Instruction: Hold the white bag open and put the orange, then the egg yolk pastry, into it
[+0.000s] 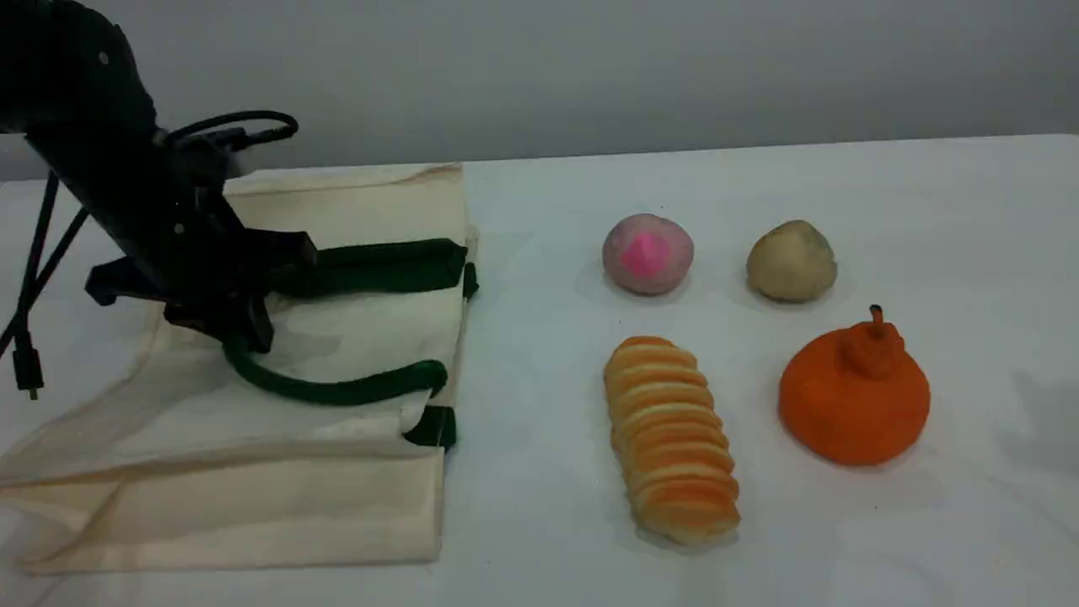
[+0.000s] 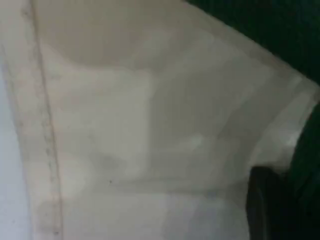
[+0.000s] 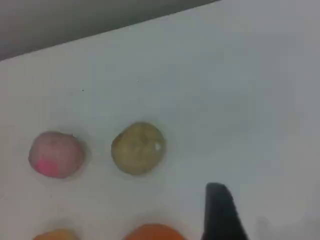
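The white bag (image 1: 253,497) lies flat at the table's left, mouth toward the foods. My left gripper (image 1: 246,330) is down on it and shut on the green handle (image 1: 337,390), which curves away to the right. The left wrist view is filled with the bag's cloth (image 2: 150,125), and a dark fingertip (image 2: 260,205) shows at lower right. The orange (image 1: 851,405) sits at front right, and the egg yolk pastry (image 1: 791,261) lies behind it. My right gripper (image 3: 220,215) hovers open over the table, right of the pastry (image 3: 137,148) and the orange (image 3: 152,232), holding nothing.
A ball with a pink centre (image 1: 647,253) lies left of the pastry. A ridged golden bread roll (image 1: 670,438) lies left of the orange. The far side of the same handle (image 1: 379,263) rests flat on the cloth. Cables hang from the left arm at the far left.
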